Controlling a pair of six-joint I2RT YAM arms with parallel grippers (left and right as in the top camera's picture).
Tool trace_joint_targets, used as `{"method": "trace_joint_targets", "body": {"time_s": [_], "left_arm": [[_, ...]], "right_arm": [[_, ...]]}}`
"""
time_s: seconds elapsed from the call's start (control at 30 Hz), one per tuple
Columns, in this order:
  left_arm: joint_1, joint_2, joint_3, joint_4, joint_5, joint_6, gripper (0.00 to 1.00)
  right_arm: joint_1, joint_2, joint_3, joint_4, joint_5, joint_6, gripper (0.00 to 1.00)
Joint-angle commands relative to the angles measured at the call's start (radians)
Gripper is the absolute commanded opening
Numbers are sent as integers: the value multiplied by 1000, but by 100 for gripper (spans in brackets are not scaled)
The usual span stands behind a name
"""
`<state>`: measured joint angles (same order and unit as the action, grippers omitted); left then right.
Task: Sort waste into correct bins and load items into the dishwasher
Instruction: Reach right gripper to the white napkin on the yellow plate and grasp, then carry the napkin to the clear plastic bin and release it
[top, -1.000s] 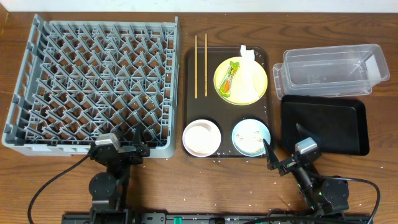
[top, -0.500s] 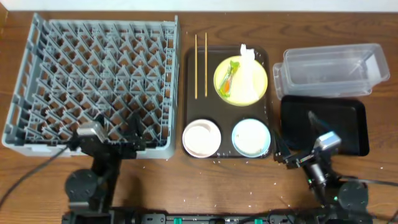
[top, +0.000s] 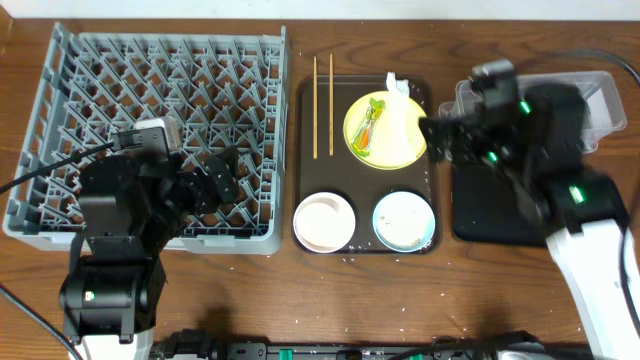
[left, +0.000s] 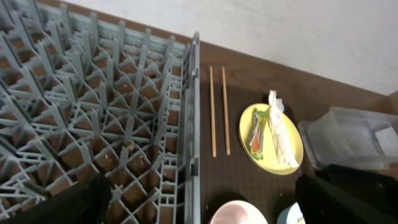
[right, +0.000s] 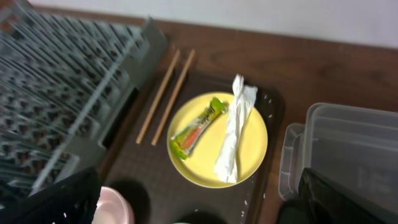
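The grey dish rack (top: 150, 100) fills the left. On the brown serving tray (top: 340, 180) lie two chopsticks (top: 323, 105), a yellow plate (top: 352, 125) with a white napkin (top: 398, 115) and a green-yellow wrapper (top: 369, 128), a white bowl (top: 323, 222), and a light blue bowl (top: 404, 221) holding crumbs. The clear tub (top: 600, 100) and black tray (top: 480, 210) are at the right. My left gripper (top: 225, 178) is open over the rack's front right part. My right gripper (top: 437, 138) is open above the tub's left end, near the plate. No cup shows.
The left wrist view shows the rack (left: 93, 112), chopsticks (left: 219, 112), plate (left: 267, 162) and tub (left: 354, 134). The right wrist view shows the plate (right: 252, 146), napkin (right: 233, 134), wrapper (right: 196, 130) and tub (right: 348, 149). Bare wood runs along the front.
Both arms have risen from the front table edge and reached inward. The left now hangs over the rack. The right now hangs over the tub and black tray.
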<state>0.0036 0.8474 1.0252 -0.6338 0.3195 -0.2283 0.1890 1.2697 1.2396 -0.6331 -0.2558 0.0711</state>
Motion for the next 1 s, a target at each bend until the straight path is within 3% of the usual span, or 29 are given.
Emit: {"method": "trace_joint_targets", "body": {"time_s": [0.0, 0.13, 0.33, 0.5, 0.7, 0.77, 0.87, 0.97], "left_arm": [[-3, 8, 21, -13, 68, 13, 96], [-3, 7, 21, -60, 81, 13, 96], [-3, 7, 21, -53, 82, 13, 96], [-3, 7, 21, -69, 82, 13, 96], [-3, 7, 21, -69, 90, 13, 96], [-3, 7, 21, -69, 90, 13, 96], [-3, 7, 21, -70, 90, 13, 96], [-3, 7, 21, -76, 89, 13, 96]], "right_arm": [[4, 92, 33, -7, -104, 15, 99], [14, 159, 33, 55, -225, 40, 99], [103, 251, 33, -14, 53, 115, 93], [156, 352, 61, 1, 111, 116, 89], [156, 536, 288, -7, 205, 88, 81], [156, 600, 336, -12, 208, 88, 73], [156, 695, 352, -3, 323, 132, 51], [156, 767, 352, -3, 334, 142, 42]]}}
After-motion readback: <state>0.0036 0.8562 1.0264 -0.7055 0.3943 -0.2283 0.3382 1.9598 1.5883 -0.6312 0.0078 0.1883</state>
